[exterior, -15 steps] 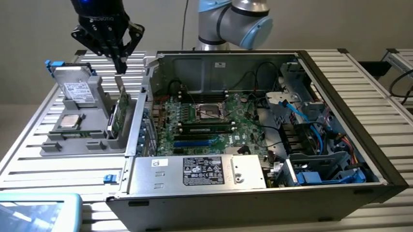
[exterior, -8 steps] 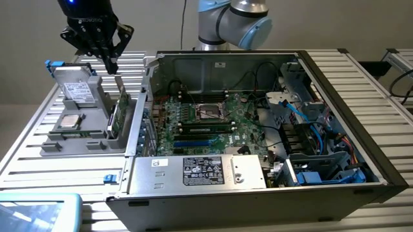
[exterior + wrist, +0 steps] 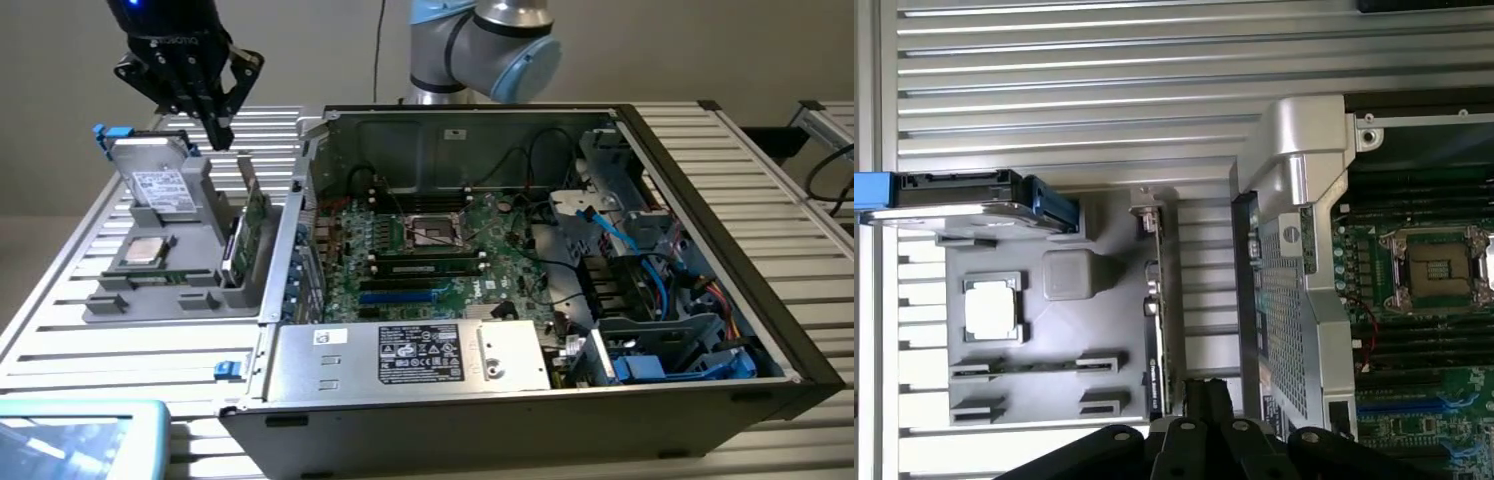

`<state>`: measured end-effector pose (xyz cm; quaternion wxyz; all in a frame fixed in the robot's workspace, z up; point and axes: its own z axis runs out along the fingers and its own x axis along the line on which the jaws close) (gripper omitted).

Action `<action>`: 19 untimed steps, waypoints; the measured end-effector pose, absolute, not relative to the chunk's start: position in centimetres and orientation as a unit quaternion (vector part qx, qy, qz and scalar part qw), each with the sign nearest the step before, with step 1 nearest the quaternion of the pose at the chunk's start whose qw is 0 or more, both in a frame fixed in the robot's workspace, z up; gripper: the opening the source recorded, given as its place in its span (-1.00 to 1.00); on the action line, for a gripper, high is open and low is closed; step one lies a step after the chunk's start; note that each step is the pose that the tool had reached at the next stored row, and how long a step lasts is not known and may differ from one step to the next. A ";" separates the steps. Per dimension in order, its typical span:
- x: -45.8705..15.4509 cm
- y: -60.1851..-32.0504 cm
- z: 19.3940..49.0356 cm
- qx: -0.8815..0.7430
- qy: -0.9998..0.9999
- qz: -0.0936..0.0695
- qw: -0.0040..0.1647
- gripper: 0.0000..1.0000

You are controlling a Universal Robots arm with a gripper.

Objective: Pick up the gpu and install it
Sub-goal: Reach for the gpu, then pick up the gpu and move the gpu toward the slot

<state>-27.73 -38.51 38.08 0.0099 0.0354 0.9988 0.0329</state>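
Two fingers pressed together at the gripper [image 3: 216, 138] [image 3: 1206, 392], nothing pinched between them. Hanging over the far end of the grey tray [image 3: 174, 308] [image 3: 1109, 330], to the exterior view's left of the open computer case [image 3: 400, 140] [image 3: 1294, 160].

On its long edge in the tray slot nearest the case, the gpu [image 3: 251, 228] [image 3: 1154, 320]: green board upright, top edge bare and untouched, gripper tips near its far end and above it. Free air over the whole upper edge. Tight on the case side, with just a narrow strip between card and case wall. Roomier on the other side: hard drive [image 3: 160, 185] [image 3: 954, 205] upright at the tray's far corner, CPU [image 3: 143, 252] [image 3: 991, 305] flat beside it, both apart from the card.

Inside the case, motherboard [image 3: 441, 250] [image 3: 1434, 340] open from above, power supply [image 3: 414, 355] along the near edge, cables crowding the exterior view's right. Slatted table [image 3: 761, 150] [image 3: 1054, 80] bare beyond the tray.
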 end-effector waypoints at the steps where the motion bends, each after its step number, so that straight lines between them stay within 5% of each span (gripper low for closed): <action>1: -28.0 -38.4 38.0 0.035 0.999 0.033 0.010 -0.76; 19: -29.8 -38.2 37.3 0.034 0.999 0.033 0.010 -0.76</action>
